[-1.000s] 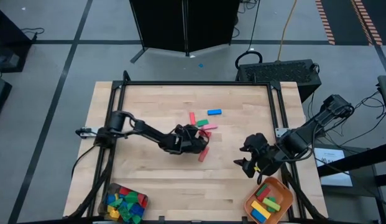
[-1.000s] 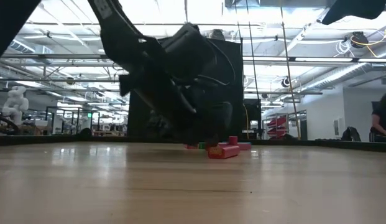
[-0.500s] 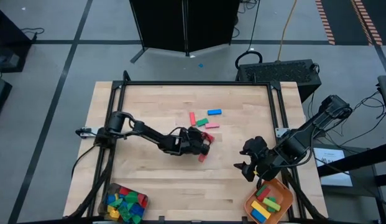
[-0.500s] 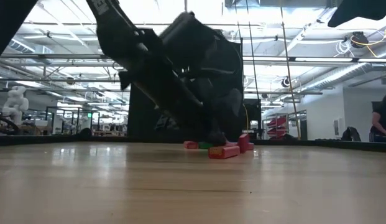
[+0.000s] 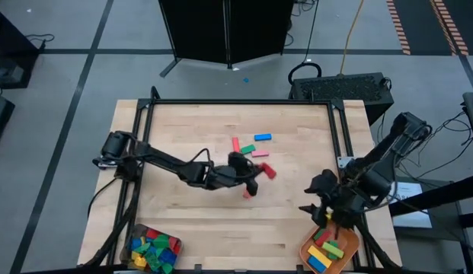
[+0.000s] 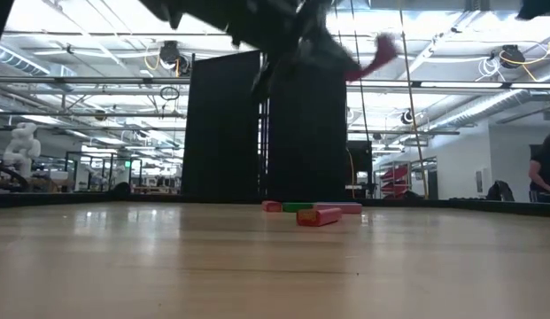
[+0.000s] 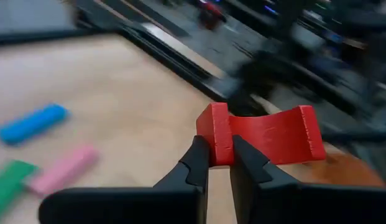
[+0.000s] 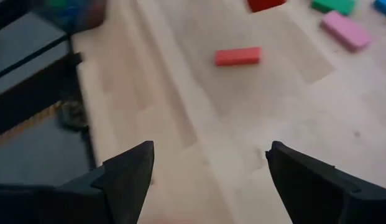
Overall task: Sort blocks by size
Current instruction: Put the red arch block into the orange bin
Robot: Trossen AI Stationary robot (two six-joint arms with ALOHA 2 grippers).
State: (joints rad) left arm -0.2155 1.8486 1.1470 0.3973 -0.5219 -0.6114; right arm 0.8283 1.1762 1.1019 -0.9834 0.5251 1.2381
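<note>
Table [image 5: 175,129], wood top, seen whole only from above. Two bins at its near edge: grey container [image 5: 153,249] at the left corner, packed with mixed small bricks; orange tray [image 5: 328,249] at the right corner, holding a few long bricks in yellow, green and blue. Judged from that, sorting is well along, not finished.

Left on the open wood, a loose cluster near centre: blue brick [image 5: 263,137], green brick [image 5: 247,149], pink brick [image 5: 258,154], a red brick [image 5: 235,144] beside them, and another red brick [image 5: 247,191] lying apart, nearer the front edge. All look long; presumably bound for the tray.

Left gripper [image 5: 255,173] sits over mid-table, clenched on a red block [image 5: 268,172], carried clear of the surface. Right gripper [image 5: 318,199] hangs just beside the tray, fingers spread, nothing between them.

Views compared:
- Low view alone proves the lift: red block [image 6: 370,58] high above the wood, the rest flat on it. Bins not visible there.
- Left wrist view shows the grip itself: fingertips pinch one end of the red block [image 7: 261,134], most of it sticking out sideways, so the hold looks marginal.
- Right wrist view shows the empty spread fingers [image 8: 127,169] and the lone red brick [image 8: 237,56] beyond them.
</note>
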